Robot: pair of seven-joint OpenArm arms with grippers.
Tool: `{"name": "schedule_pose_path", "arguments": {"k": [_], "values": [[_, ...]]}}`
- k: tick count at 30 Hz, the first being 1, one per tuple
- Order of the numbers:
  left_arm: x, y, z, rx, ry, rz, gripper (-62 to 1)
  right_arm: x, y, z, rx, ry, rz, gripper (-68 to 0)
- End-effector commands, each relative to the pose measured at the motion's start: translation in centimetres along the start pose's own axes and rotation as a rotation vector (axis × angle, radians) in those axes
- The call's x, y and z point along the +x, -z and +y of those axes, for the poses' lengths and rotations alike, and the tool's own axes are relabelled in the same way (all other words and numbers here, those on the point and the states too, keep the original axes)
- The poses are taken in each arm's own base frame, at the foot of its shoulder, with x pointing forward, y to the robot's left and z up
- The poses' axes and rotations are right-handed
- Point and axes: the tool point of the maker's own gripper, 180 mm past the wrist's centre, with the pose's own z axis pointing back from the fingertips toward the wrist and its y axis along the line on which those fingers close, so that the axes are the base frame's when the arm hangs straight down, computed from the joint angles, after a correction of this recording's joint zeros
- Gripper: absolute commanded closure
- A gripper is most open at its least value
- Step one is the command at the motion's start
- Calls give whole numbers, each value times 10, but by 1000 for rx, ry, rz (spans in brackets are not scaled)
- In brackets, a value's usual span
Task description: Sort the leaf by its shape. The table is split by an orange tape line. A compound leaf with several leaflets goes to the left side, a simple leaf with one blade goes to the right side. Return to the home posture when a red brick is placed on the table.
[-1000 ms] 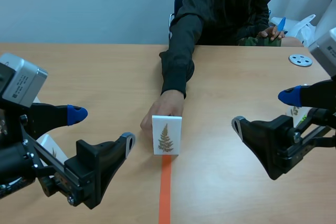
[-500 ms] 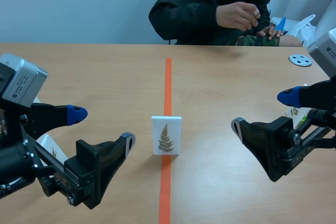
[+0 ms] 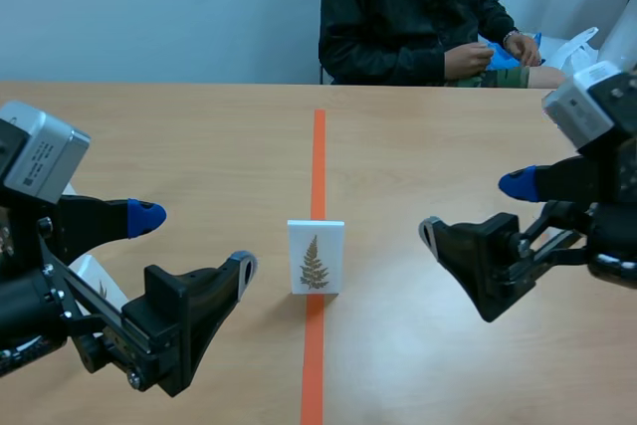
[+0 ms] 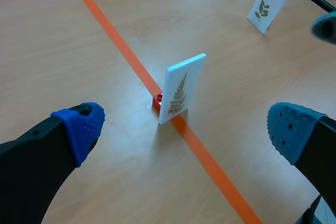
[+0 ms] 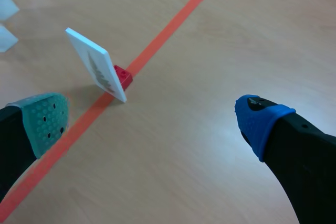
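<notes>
A white card (image 3: 316, 257) printed with a fern-like leaf of several leaflets stands upright on the orange tape line. In the left wrist view the card (image 4: 181, 94) is ahead of my open left gripper (image 4: 186, 127), with a small red block (image 4: 158, 98) at its foot. In the right wrist view the card (image 5: 97, 64) leans against that red block (image 5: 123, 76), ahead of my open right gripper (image 5: 152, 118). In the scene view my left gripper (image 3: 194, 242) is to the card's left and my right gripper (image 3: 475, 209) to its right. Both are clear of the card and hold nothing.
A person (image 3: 408, 7) sits across the table with both hands held near the body. Another leaf card (image 4: 268, 4) stands on the right side near the other arm. Several white cards (image 5: 6, 6) stand on the left side, one (image 3: 95, 281) by my left arm.
The person's hand let go of the card and drew back across the table. My right gripper has shifted left toward the card. The left arm has not moved.
</notes>
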Motion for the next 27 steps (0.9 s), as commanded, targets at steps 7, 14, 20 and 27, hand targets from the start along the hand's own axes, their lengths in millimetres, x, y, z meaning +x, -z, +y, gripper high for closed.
{"name": "schedule_pose_path", "arguments": {"k": [7, 14, 20, 27], "values": [[8, 0, -1, -3, -1, -28, -623, -8, 38, 15, 110, -73, -18, -679], [8, 0, -1, -3, -1, -28, -623, -23, 73, 32, 158, -124, -37, -679], [8, 0, -1, -3, -1, -28, -623, -37, 98, 46, 200, -157, -50, -679], [8, 0, -1, -3, -1, -28, -623, -43, 119, 56, 217, -182, -82, -679]]}}
